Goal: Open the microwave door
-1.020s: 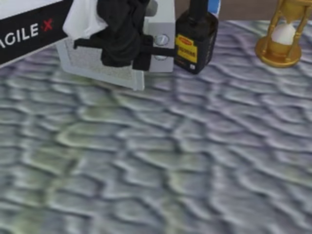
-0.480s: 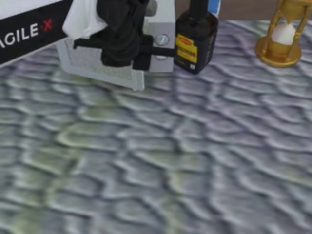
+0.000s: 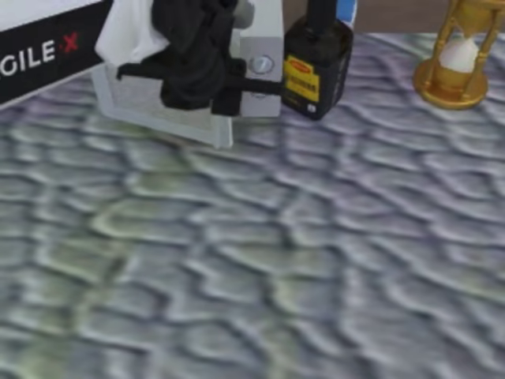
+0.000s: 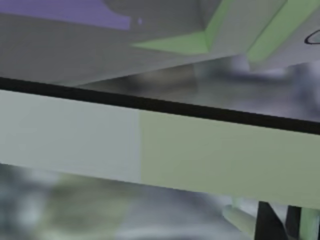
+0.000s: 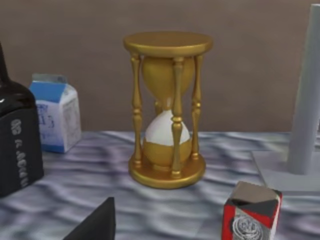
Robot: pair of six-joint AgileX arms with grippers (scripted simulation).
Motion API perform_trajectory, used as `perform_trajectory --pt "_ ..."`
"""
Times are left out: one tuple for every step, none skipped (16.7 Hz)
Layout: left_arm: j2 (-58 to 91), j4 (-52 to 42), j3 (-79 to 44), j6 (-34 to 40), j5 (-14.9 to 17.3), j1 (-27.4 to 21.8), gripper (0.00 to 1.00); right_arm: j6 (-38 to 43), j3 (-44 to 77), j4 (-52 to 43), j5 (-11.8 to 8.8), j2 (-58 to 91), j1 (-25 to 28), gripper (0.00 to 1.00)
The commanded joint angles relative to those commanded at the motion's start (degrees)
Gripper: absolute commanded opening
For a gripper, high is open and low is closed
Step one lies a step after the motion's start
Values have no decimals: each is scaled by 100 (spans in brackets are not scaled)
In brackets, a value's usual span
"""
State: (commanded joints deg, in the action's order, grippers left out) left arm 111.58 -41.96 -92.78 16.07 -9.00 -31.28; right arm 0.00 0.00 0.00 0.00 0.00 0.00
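Observation:
The microwave stands at the table's far left. Its door, light grey with a speckled mesh window, hangs partly swung out towards the front. My left gripper reaches over the door and is shut on the thin handle at the door's free edge. In the left wrist view the door's pale edge fills the picture, with the black fingers beside the handle. My right gripper is out of the top view; its wrist view shows only a black corner of it.
A dark sauce bottle stands right beside the microwave's knob strip. A gold hourglass is at the far right. The right wrist view also shows a milk carton, a red cube and a grey stand.
My left arm and gripper have shifted slightly to the left, drawing the door's free edge a little farther out. Nothing else moved.

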Motion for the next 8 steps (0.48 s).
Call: perform_trajectory --pt "-63 28 121 -112 51 29 0 0 0 0 0 0 0 100" --pt "-128 53 260 -234 109 59 0 0 0 0 0 0 0 100" --pt "-203 88 388 -349 167 87 0 0 0 0 0 0 0 100" --pt "-287 136 480 -445 218 112 0 0 0 0 0 0 0 100" --pt "-360 186 531 -515 256 131 0 0 0 0 0 0 0 100" --pt "-395 213 545 -544 273 138 0 0 0 0 0 0 0 100" --pt "-395 213 545 -544 273 138 0 0 0 0 0 0 0 100" --pt "-395 213 545 -544 273 138 0 0 0 0 0 0 0 100"
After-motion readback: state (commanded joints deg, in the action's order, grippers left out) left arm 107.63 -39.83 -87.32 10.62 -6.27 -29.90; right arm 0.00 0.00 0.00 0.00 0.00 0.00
